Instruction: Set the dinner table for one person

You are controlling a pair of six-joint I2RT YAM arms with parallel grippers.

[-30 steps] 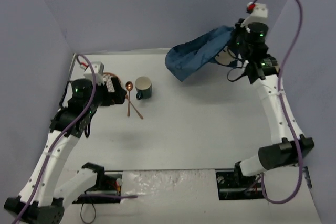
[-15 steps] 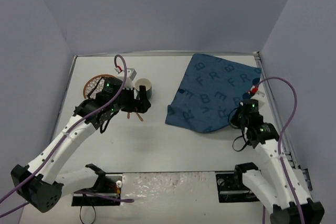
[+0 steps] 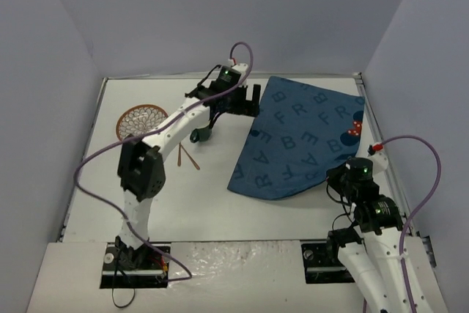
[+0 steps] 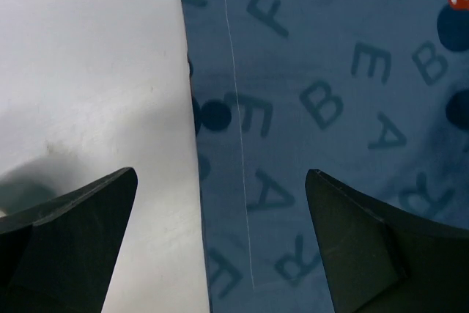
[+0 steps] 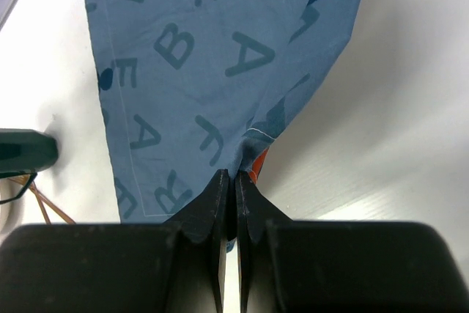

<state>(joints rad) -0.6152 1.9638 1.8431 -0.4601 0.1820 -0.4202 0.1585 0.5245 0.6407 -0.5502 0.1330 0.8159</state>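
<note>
The dinner table (image 3: 220, 203), a broad white surface with thin metal edge strips, fills the floor of the top view between grey-violet walls. Its right half carries the blue cloth mat (image 3: 300, 137), printed with darker letters and a red spotted bow (image 3: 354, 128). The mat lies mostly flat, and its far right corner reaches the table's right edge. The left arm stretches far across the table, so that the left gripper (image 3: 248, 100) hangs over the mat's far left edge. In the left wrist view its fingers (image 4: 80, 225) stand wide apart with nothing between them, the mat's edge (image 4: 192, 108) running beneath the gap. The right arm is drawn back near its base. In the right wrist view the right gripper (image 5: 235, 181) is pinched tight on the mat's near right corner, and the cloth gathers into a fold at the fingertips. On the table's left side lies a round woven disc (image 3: 141, 120) with a copper rim. Right of it a dark green mug (image 3: 199, 135) shows only partly behind the left arm. Thin copper utensils (image 3: 187, 156) lie crossed just in front of the mug.
</note>
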